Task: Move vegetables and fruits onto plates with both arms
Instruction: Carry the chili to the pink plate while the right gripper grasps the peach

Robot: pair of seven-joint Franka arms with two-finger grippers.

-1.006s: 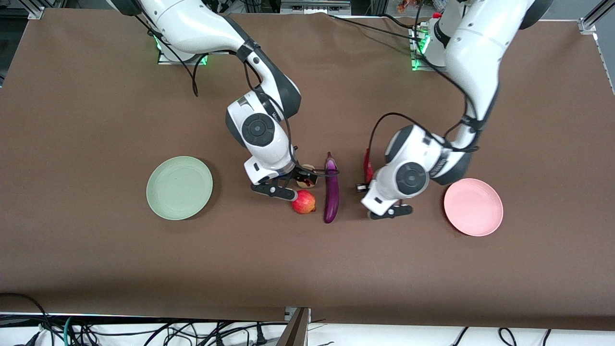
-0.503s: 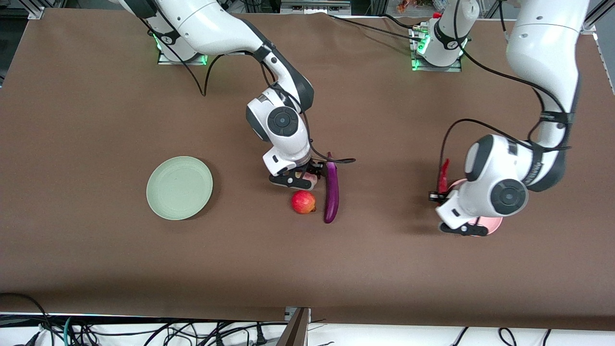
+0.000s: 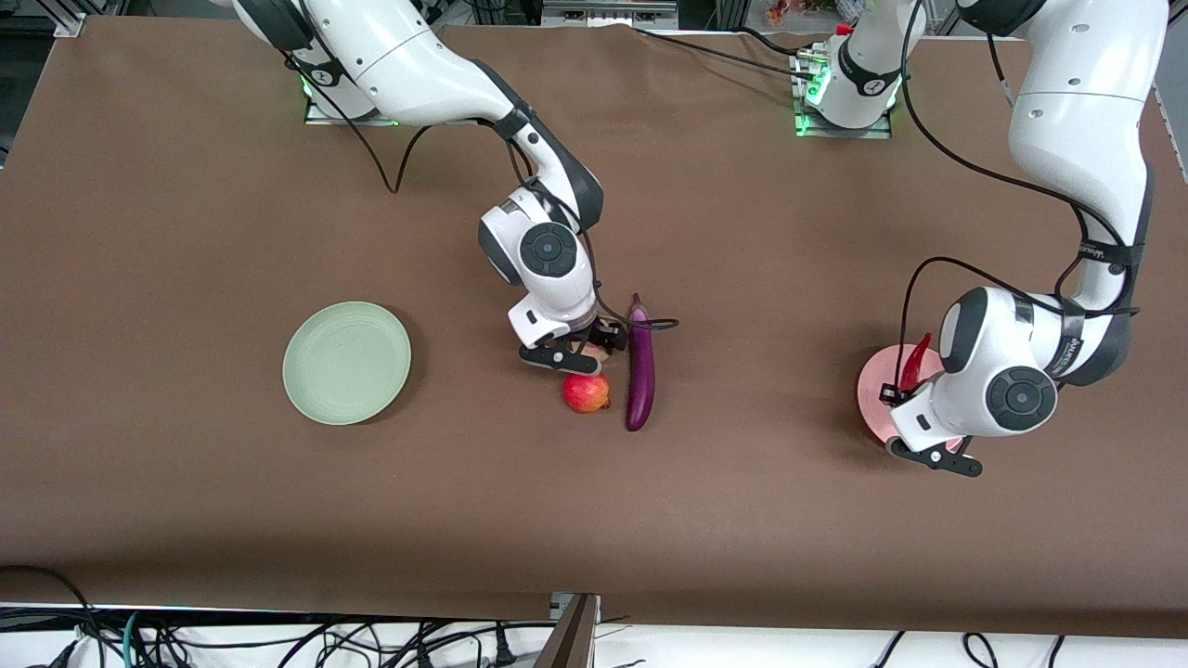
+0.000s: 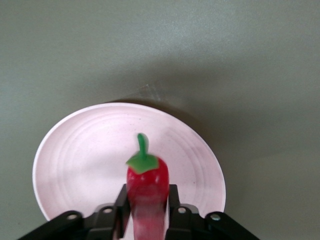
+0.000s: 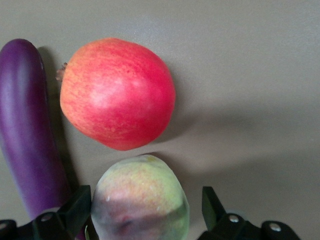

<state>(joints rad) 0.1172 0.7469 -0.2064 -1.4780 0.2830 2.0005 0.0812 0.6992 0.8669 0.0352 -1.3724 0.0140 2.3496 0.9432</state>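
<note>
- Front view: left gripper (image 3: 914,408) hangs over the pink plate (image 3: 872,385); right gripper (image 3: 580,357) sits low at the peach (image 3: 594,351), between eggplant (image 3: 639,366) and green plate (image 3: 346,363).
- Left wrist view: fingers (image 4: 172,202) pinch the chili pepper (image 4: 146,185) above the pink plate (image 4: 80,155).
- Right wrist view: spread fingers (image 5: 212,202) flank the peach (image 5: 140,197), not gripping; red fruit (image 5: 117,92) and eggplant (image 5: 27,125) lie beside it.

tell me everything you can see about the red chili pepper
The red chili pepper is glossy, smooth and slim, with a green cap and a short curved stem. The left claw is shut on its lower part, holding it in the air over the pink plate. Only the claw's fingers touch it.
</note>
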